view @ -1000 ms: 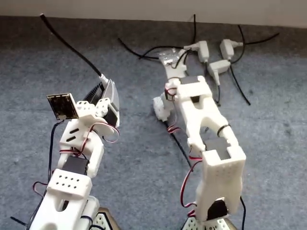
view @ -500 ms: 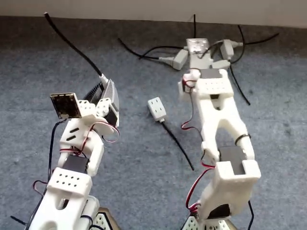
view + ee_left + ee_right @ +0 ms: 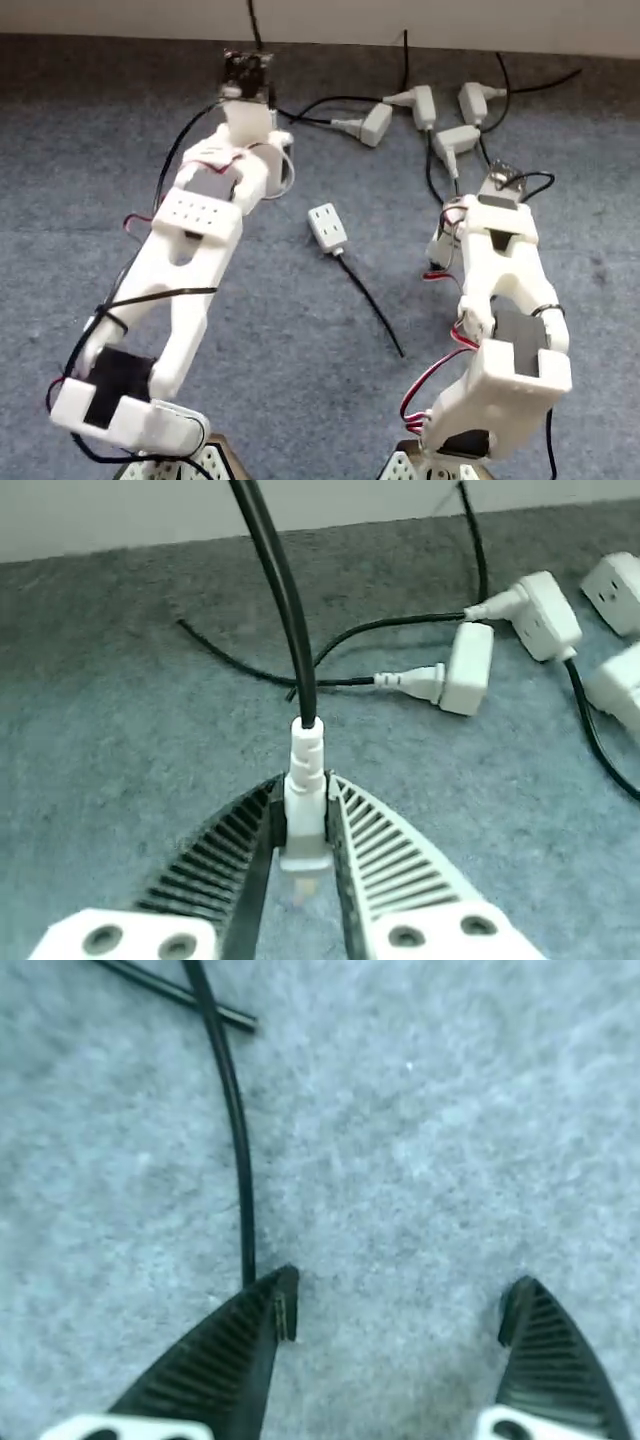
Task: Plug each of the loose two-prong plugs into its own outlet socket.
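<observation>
Plug (image 3: 305,790), white moulded plastic, sat gripped mid-body in left jaws; likely light, rigid, slippery. Right jaws stood open.

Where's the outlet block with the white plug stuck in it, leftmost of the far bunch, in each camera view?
High view: outlet block near the far edge, left end of the bunch.
Left wrist view: outlet block past the plug in the left gripper.
Right wrist view: this camera faces grey carpet and a black cable.
Shared landmark: the neighbouring outlet beside it.
</observation>
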`<state>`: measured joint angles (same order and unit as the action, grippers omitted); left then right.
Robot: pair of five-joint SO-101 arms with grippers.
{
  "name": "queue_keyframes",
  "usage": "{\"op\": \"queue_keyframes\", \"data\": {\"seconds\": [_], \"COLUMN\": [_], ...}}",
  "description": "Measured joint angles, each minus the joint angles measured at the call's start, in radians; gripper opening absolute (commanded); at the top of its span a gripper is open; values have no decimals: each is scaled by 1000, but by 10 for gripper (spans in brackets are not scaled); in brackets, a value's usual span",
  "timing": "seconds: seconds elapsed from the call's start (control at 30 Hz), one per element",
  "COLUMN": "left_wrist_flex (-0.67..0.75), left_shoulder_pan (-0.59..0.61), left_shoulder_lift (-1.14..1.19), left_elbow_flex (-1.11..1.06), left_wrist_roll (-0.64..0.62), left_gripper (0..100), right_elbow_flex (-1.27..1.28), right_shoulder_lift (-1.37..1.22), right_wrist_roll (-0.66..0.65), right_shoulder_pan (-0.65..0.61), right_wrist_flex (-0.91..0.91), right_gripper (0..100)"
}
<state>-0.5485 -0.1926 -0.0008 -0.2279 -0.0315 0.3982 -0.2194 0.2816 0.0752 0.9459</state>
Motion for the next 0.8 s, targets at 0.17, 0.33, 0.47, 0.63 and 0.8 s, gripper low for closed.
{"op": "queue_keyframes", "data": {"seconds": [0.17, 0.33, 0.47, 0.63, 0.8], "left_wrist_flex": [-127, -261, -265, -270, -272], "left_shoulder_pan": [-87, -98, -94, -100, -107], "left_shoulder_lift": [184, 319, 414, 456, 456], "left_elbow_flex": [278, 451, 479, 479, 457], "left_wrist_roll": [308, 456, 473, 474, 362], "left_gripper": [6, 6, 6, 6, 5], "right_elbow_flex": [29, 32, 32, 31, 32], "right_shoulder_lift": [15, 17, 18, 23, 23], "right_wrist_roll": [0, 5, 115, 204, 212], "right_shoulder_pan": [0, 11, 66, 120, 123], "right_wrist_flex": [-28, -29, -35, -64, -66], "right_gripper": [316, 316, 316, 316, 316]}}
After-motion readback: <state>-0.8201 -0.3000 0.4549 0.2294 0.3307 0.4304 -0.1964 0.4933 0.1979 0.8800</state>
